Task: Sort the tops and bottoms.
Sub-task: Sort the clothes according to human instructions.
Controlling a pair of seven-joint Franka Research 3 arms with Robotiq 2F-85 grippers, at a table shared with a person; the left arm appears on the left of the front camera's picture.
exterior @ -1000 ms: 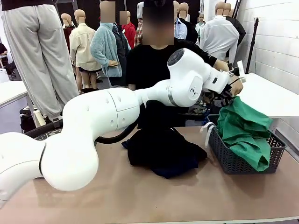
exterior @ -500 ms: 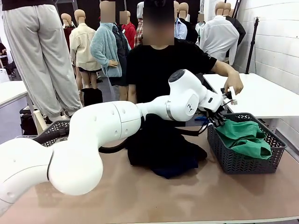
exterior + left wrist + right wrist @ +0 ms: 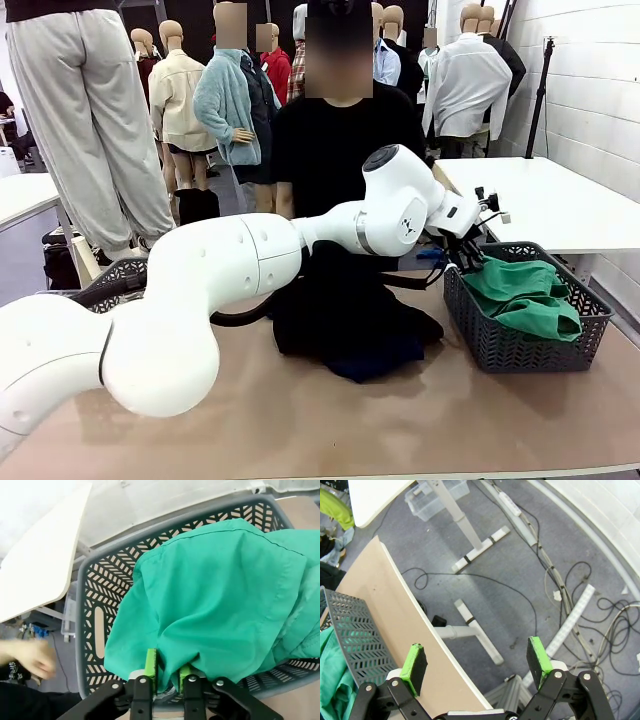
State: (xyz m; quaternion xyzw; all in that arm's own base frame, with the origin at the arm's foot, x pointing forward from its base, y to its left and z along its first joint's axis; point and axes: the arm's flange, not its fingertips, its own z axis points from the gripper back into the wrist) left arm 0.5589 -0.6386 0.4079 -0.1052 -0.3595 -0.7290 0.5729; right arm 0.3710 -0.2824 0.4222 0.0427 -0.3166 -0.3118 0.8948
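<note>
The bottoms (image 3: 520, 297), a teal-green heap of soft cloth, lie in the dark mesh basket (image 3: 500, 352) at the right end of the worktop (image 3: 300, 425). They are mounded above its rim and draped over the wall on the side nearest the front camera. The left arm (image 3: 250, 250) reaches across from the left, and its jaws hang at the basket's left corner. In the left wrist view the green pads (image 3: 150, 664) stand a little apart with a tuck of cloth between them; whether they pinch it or have let it go I cannot tell. The right jaws are spread wide with nothing in them, over the floor (image 3: 520, 570) past the worktop's right edge. A pile of dark clothes (image 3: 350, 325) sits at the middle of the worktop, well left of the basket. The cloth looks light and limp, with no shape of its own, so it would likely sag, stretch out and trail from any single hold, and a loose fold could catch on the mesh. A pinch on one thin layer may slip. The surer hold is probably a thick gathered fold near the top of the mound, taken deep between the pads.
</note>
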